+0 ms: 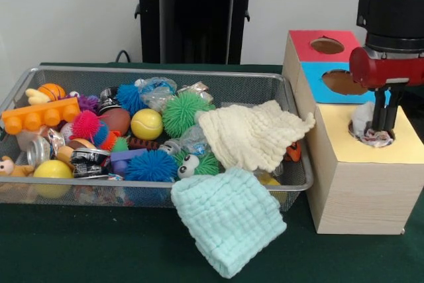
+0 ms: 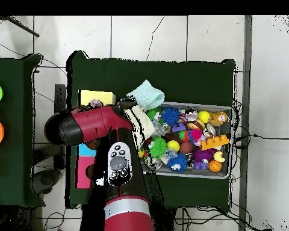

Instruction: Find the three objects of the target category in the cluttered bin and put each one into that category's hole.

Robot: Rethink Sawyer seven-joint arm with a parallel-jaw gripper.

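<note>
My gripper (image 1: 382, 130) reaches down onto the hole in the yellow top (image 1: 404, 147) of the wooden box, shut on a crumpled whitish plastic wrapper that bunches around its tips at the hole. A cream cloth (image 1: 252, 134) lies inside the wire bin (image 1: 152, 74) at its right end. A mint-green cloth (image 1: 228, 220) hangs over the bin's front rim onto the table. In the overhead view the red arm (image 2: 99, 123) covers the gripper; the mint cloth (image 2: 146, 94) and cream cloth (image 2: 139, 120) show beside it.
The box also has a blue section (image 1: 341, 82) and a red section (image 1: 324, 44), each with a round hole. The bin holds several toys: spiky balls, a yellow ball (image 1: 146, 123), an orange brick (image 1: 40, 116). Green cloth covers the table.
</note>
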